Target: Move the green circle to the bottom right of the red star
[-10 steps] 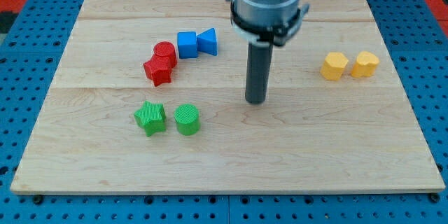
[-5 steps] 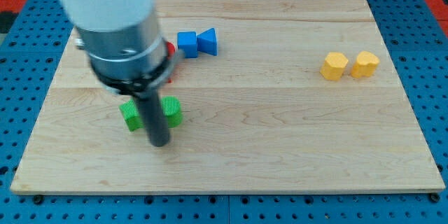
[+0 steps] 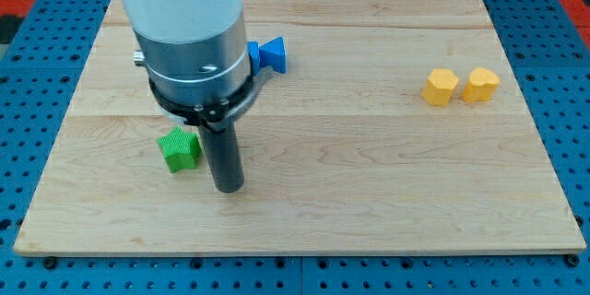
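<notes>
The green star (image 3: 179, 149) lies on the wooden board (image 3: 369, 166) at lower left. My tip (image 3: 228, 188) rests on the board just to the right of it and a little lower. The green circle does not show; the rod and the arm's body cover the spot where it last lay. The red star and the other red block are also hidden behind the arm's body.
A blue block with a pinched, triangular shape (image 3: 272, 54) sits at upper middle-left, with the edge of a blue cube (image 3: 252, 52) peeking out beside the arm. Two yellow blocks (image 3: 441, 86) (image 3: 480, 84) lie side by side at the right.
The arm has swept from the board's middle to the lower left, then shifted slightly right. The green star has slid a little left and up. The green circle and red blocks are now covered.
</notes>
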Robot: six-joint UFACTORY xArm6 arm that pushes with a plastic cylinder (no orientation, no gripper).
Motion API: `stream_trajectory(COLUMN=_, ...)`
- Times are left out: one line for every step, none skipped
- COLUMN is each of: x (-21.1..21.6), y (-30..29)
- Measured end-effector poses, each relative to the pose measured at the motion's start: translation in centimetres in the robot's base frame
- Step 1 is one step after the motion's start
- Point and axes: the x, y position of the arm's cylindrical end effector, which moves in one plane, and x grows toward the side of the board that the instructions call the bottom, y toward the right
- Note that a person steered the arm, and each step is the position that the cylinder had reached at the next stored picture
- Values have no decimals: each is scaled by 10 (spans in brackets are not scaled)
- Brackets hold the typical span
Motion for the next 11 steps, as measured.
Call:
stream_trajectory(x=-19, y=-8)
stream_trajectory(x=-30, y=-8)
stream_trajectory(x=-24, y=-7)
stream_trajectory(x=-14, y=-11)
stream_trajectory(x=-23, y=-26)
stream_trajectory(x=-33, y=-27)
stream_trajectory(x=-40, y=-27)
stream_trajectory(x=-48, y=-27)
stream_trajectory(x=-55, y=-27)
stream_trajectory(x=-55, y=-27)
stream_trajectory(x=-49, y=-23)
